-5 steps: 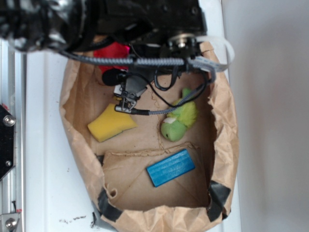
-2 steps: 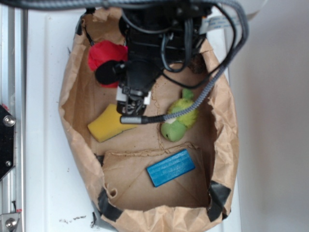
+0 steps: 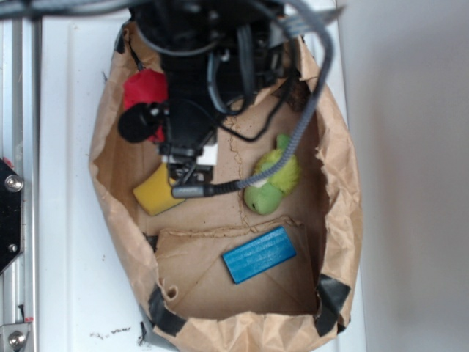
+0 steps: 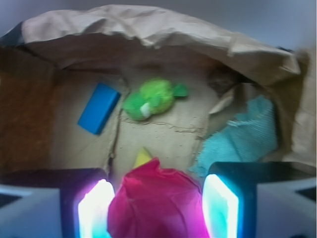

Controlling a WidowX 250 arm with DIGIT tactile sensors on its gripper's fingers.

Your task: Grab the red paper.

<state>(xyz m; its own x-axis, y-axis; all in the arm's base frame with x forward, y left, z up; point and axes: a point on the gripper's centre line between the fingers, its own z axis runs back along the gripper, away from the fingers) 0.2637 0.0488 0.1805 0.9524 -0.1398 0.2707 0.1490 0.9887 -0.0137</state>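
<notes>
A big brown paper bag (image 3: 337, 191) lay open on a white table (image 3: 66, 242), with things resting inside it. The robot arm (image 3: 198, 59) reached down into the far end of the bag. Its gripper (image 4: 157, 206) was closed on the red paper, with one finger (image 4: 94, 210) on each side. In the wrist view the red paper sat right between the two fingers, near the bottom of the picture, and there was no gap on either side.

From above, the red paper (image 3: 143, 92) showed at the far left of the bag, partly hidden by the black arm. A yellow sponge (image 3: 154, 192) lay just near of it, on the left side. In the wrist view only a tiny yellow tip (image 4: 143, 157) peeked out past the red paper.

A green stuffed toy (image 3: 272, 183) lay in the middle of the bag, a bit to the right. A blue block (image 3: 259, 254) lay flat toward the near end. The wrist view also showed a teal cloth (image 4: 242, 139) bunched up close to the bag wall, to the right of the red paper.
</notes>
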